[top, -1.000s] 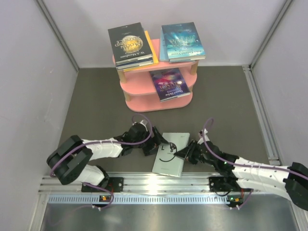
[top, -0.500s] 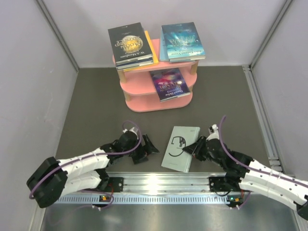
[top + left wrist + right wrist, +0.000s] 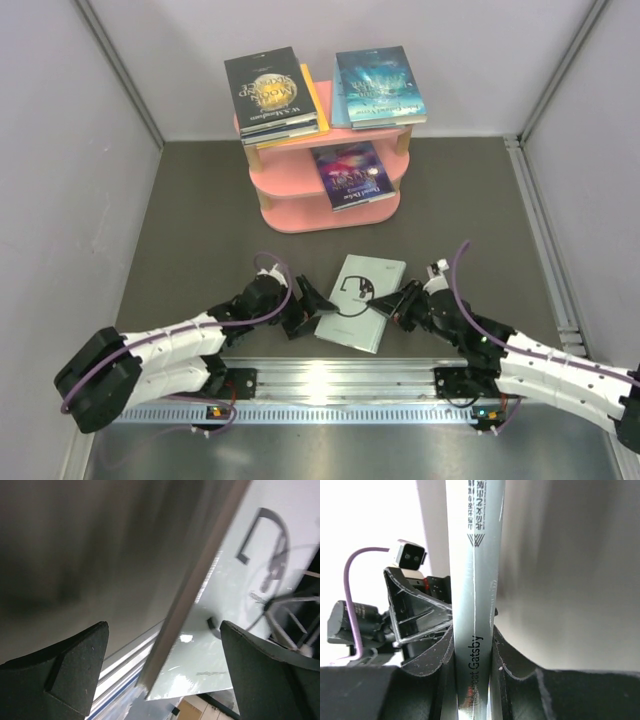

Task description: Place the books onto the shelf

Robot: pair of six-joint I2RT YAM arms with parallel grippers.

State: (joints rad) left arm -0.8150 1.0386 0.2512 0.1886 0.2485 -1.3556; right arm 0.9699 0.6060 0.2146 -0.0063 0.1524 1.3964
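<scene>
One pink shelf [image 3: 290, 216] with three boards stands at the back of the dark counter [image 3: 200, 220]. Its top board carries two stacks: one topped by the black moon book [image 3: 268, 88], with a yellow book [image 3: 322, 105] showing beneath it, and one topped by the teal book [image 3: 378, 82]. How many books lie in each stack I cannot tell. The middle board holds one purple book [image 3: 352, 172]. One pale grey book [image 3: 358, 305] is held up off the counter between the two arms. The right fingers [image 3: 430, 660] are clenched on its spine. The left fingers [image 3: 70, 665] are released, spread wide just beside its left edge.
</scene>
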